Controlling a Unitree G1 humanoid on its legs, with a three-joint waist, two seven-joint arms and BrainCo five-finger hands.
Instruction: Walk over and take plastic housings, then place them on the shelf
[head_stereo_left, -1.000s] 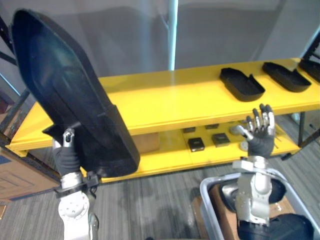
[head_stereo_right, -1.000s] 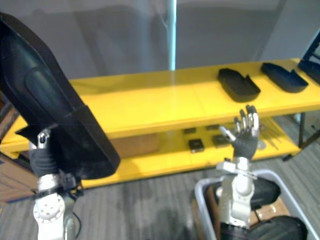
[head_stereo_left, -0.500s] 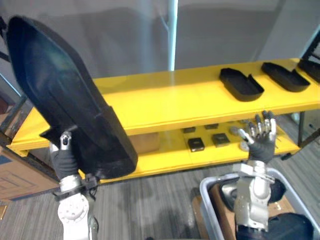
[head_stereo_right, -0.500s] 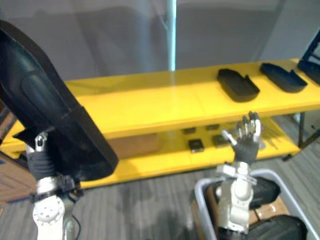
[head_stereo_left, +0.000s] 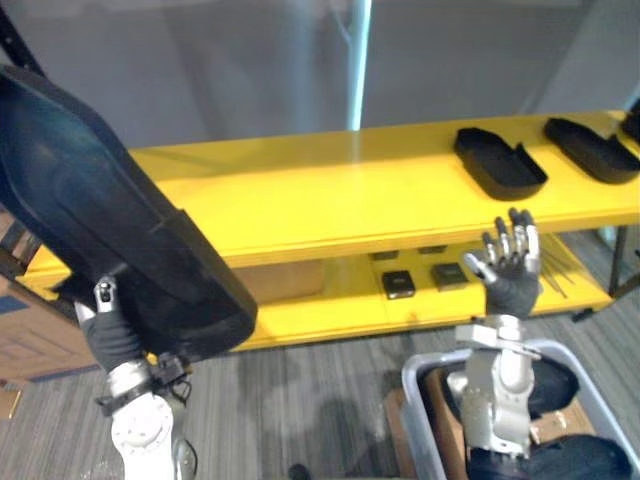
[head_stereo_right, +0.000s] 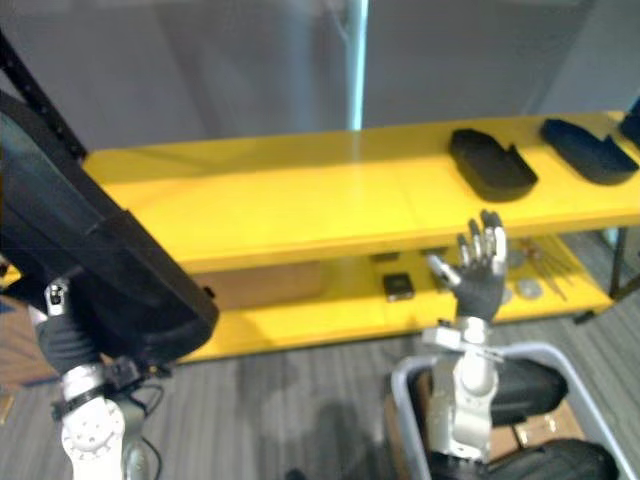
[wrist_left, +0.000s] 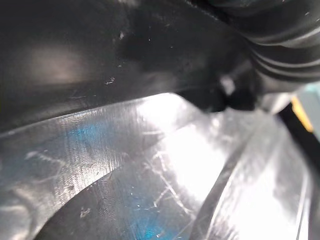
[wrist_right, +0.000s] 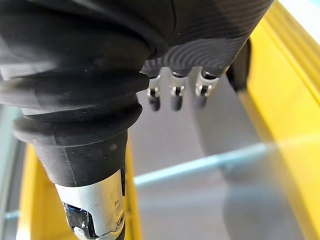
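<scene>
My left hand grips the lower end of a large black plastic housing and holds it tilted up at the left, in front of the yellow shelf. Its thumb lies over the housing's edge. The housing's glossy surface is very close in the left wrist view. My right hand is raised before the shelf's lower level, open and holding nothing; its straight fingers show in the right wrist view. Three more black housings lie on the top level at the right.
Small black boxes lie on the lower shelf level. A grey bin with cardboard and dark housings stands at the lower right. A cardboard box sits at the far left. Grey carpet lies between me and the shelf.
The camera has shifted a little, moving the shelf rightward in the picture. The held housing and my left hand have sunk lower and further left. The right hand stays raised and open.
</scene>
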